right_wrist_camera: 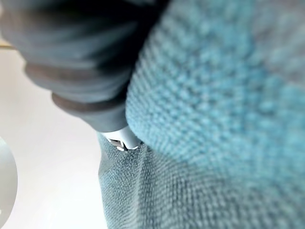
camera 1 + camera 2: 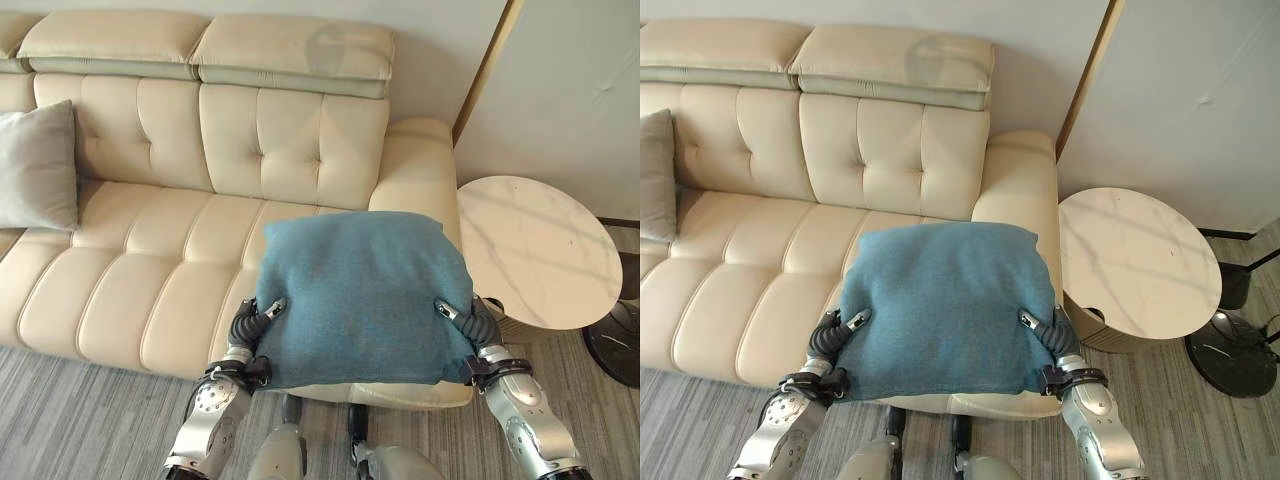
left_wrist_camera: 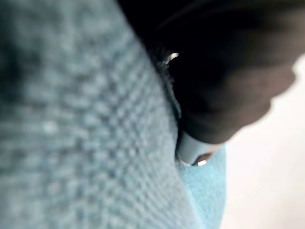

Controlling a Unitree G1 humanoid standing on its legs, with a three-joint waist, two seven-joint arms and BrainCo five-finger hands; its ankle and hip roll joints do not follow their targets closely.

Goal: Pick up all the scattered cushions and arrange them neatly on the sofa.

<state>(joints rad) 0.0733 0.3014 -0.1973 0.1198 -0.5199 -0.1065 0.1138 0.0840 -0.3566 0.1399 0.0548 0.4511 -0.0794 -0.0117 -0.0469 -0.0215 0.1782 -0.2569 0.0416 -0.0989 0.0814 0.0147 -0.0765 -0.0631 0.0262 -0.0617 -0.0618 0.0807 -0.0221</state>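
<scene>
A: Where's the cushion [image 2: 360, 295] sitting relative to the hands?

B: Between them. The left hand [image 2: 255, 322] clamps its left edge and the right hand [image 2: 462, 322] its right edge, each with a thumb hooked over the top face. The rest of the fingers go under the fabric, so I can't see them, but both wrist views show knit pressed right against the hand. I'd call both hands closed on the cushion.

A: Which way does it lie?

B: Flat, face up, its longer side running hand to hand, held over the front edge of the sofa [image 2: 150, 290] at the right-hand seat. Neither hand is nearer; it's an even two-handed hold.

A: So the move ahead?

B: My guess: forward and away from the robot, towards the backrest [image 2: 290, 135] just beyond the cushion's far edge, next to the armrest [image 2: 420, 165]. It would need tipping up to lean there.

A: Anything else on the sofa?

B: A grey cushion [image 2: 38, 165] propped against the back, well off to the left. A round table [image 2: 540, 245] stands beside the armrest.
</scene>
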